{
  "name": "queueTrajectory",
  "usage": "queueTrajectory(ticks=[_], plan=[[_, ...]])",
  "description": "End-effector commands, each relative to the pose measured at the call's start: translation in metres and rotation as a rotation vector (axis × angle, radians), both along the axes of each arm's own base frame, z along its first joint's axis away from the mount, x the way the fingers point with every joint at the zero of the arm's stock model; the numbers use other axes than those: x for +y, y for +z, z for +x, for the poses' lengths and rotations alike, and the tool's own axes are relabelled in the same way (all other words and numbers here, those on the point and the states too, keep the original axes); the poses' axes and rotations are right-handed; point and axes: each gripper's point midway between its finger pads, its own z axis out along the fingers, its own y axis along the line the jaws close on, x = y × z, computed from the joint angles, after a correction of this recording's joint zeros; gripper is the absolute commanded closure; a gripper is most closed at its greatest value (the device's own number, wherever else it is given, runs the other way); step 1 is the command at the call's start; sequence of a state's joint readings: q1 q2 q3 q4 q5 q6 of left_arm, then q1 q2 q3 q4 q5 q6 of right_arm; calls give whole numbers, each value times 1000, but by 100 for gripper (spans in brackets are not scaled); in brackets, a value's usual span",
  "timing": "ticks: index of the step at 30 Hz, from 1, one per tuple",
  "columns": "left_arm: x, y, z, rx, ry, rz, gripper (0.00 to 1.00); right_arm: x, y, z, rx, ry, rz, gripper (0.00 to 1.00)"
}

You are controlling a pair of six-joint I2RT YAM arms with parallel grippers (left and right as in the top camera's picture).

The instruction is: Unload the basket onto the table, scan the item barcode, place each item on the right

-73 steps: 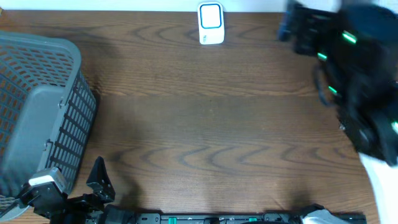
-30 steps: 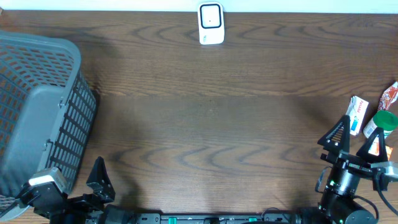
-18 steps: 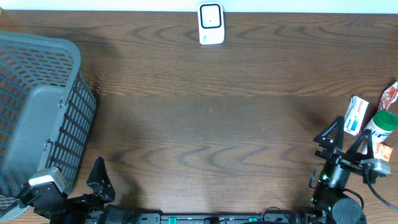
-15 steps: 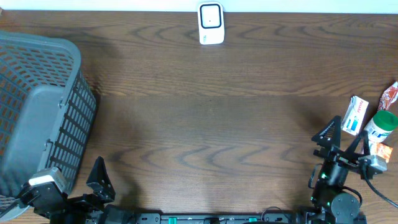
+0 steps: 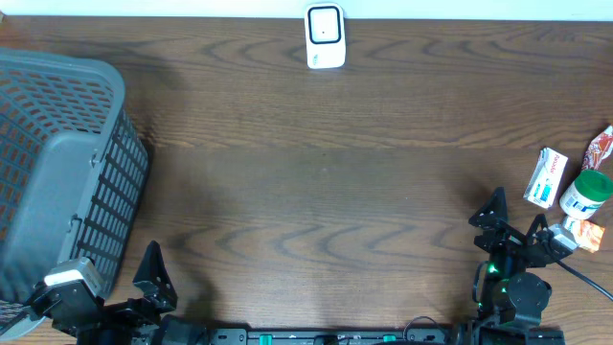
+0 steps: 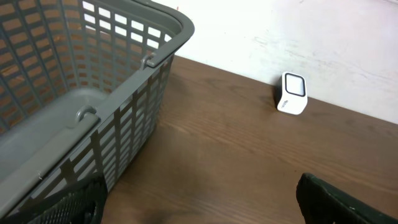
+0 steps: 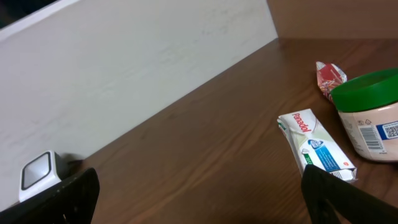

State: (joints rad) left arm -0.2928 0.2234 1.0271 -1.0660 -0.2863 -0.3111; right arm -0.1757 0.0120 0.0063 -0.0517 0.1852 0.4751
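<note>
The white barcode scanner stands upright at the table's far edge, also seen in the left wrist view and the right wrist view. Items lie at the right edge: a white Panadol box, a green-lidded jar with a barcode label, and a red packet. My right gripper is open, just left of and nearer than the box, holding nothing. At the near left corner my left gripper is open and empty.
A large grey plastic basket fills the left side, right beside my left gripper. A small orange packet lies near the jar by the right edge. A pale wall runs behind the scanner.
A dark blur at the far right has gone and the items now show. My right gripper has come down and toward the near edge. The left arm stays still.
</note>
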Motion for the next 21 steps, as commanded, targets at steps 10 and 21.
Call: queueTrajectory(ticks=[10,21], plan=[[-1,2,0,-6,-5,-5,3,0,0,0,54,15,-144,1],[-1,2,0,-6,-5,-5,3,0,0,0,54,15,-144,1]])
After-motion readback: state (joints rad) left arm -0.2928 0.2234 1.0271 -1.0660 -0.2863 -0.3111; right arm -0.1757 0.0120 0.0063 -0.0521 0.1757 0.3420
